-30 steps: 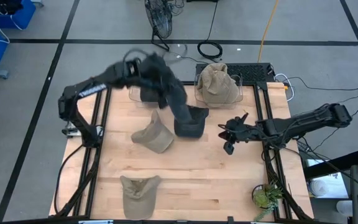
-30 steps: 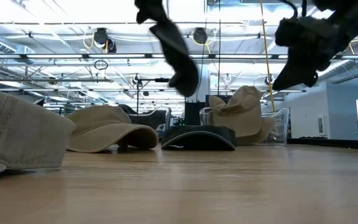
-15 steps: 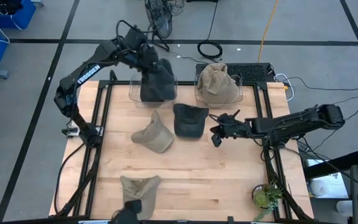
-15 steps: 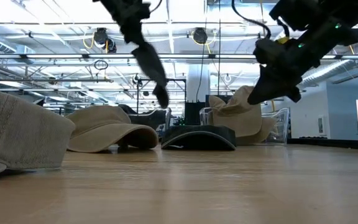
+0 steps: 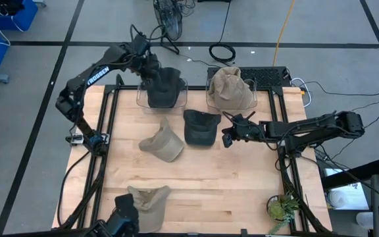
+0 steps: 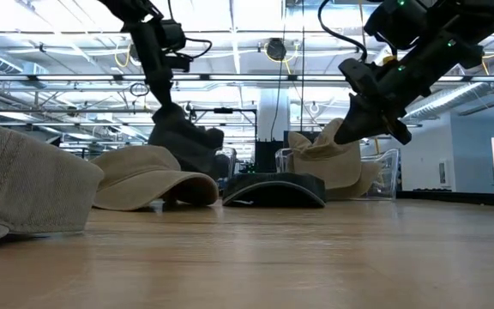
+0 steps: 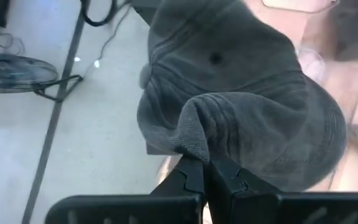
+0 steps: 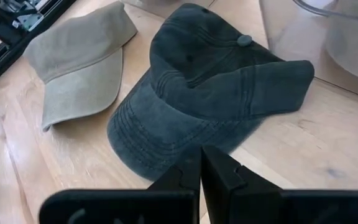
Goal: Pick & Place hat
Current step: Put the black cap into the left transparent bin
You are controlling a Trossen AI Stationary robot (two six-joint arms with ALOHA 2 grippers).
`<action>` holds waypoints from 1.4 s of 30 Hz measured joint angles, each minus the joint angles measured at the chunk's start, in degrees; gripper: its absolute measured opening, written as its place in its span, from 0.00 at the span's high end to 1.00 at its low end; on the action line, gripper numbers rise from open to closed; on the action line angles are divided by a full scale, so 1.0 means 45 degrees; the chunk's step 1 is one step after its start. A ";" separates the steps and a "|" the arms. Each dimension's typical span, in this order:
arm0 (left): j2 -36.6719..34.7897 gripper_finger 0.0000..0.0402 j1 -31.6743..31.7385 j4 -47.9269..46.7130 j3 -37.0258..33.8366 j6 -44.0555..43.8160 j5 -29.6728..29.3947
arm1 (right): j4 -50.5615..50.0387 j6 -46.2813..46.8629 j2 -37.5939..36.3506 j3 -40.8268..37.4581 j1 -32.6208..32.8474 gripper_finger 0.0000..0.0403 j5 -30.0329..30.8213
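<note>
Left arm stretched from its base at the worktop's [image 5: 196, 191] left edge up and across to the far side, elbow raised, forearm angled down over a clear bin [image 5: 141, 100] at the back. Left gripper [image 7: 205, 176] with fingers [image 7: 190, 174] pressed together, pinching a fold of a dark gray cap [image 5: 162, 85], which hangs partly into that bin. In the low view, same cap [image 6: 183, 140] dangling below the gripper, just behind a tan cap [image 6: 151, 176]. Right arm reaching in from the right side, laid nearly level and low over the wood, wrist pointed toward the middle. Right gripper [image 5: 229, 136] hovering just beside a second dark cap [image 5: 200, 126] lying flat in the centre; fingers [image 8: 185, 174] drawn together with nothing between them, tips aimed at that cap's brim [image 8: 166, 146] but apart from it. Tan cap [image 5: 162, 141] resting on the wood just left of the second dark cap, the two nearly touching. Another tan cap [image 5: 147, 204] near the front edge, well apart from the rest. A further tan hat [image 5: 230, 89] heaped in a second clear bin [image 5: 252, 102] at the back, beside the first.
</note>
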 joint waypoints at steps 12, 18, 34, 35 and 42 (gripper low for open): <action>-0.0010 1.00 -0.0846 0.1212 -0.3016 -0.0335 -0.2358 | 0.0088 0.0146 -0.0003 0.0000 -0.0099 1.00 -0.0005; -0.0010 0.98 -0.1430 0.1471 -0.3448 -0.1262 -0.2474 | 0.0088 0.0141 -0.0003 0.0000 -0.0104 1.00 -0.0005; -0.0714 0.63 -0.1569 0.1885 -0.3296 -0.2394 -0.1872 | 0.0079 0.0390 -0.0003 0.0000 -0.0119 1.00 0.0080; -0.0754 0.60 -0.1569 0.1885 -0.3296 -0.2378 -0.1880 | 0.0079 0.0413 -0.0008 0.0000 -0.0119 1.00 0.0224; -0.1497 0.38 -0.1598 0.1872 -0.3282 -0.2523 -0.1969 | 0.0079 0.0327 -0.0008 0.0000 -0.0260 1.00 0.0357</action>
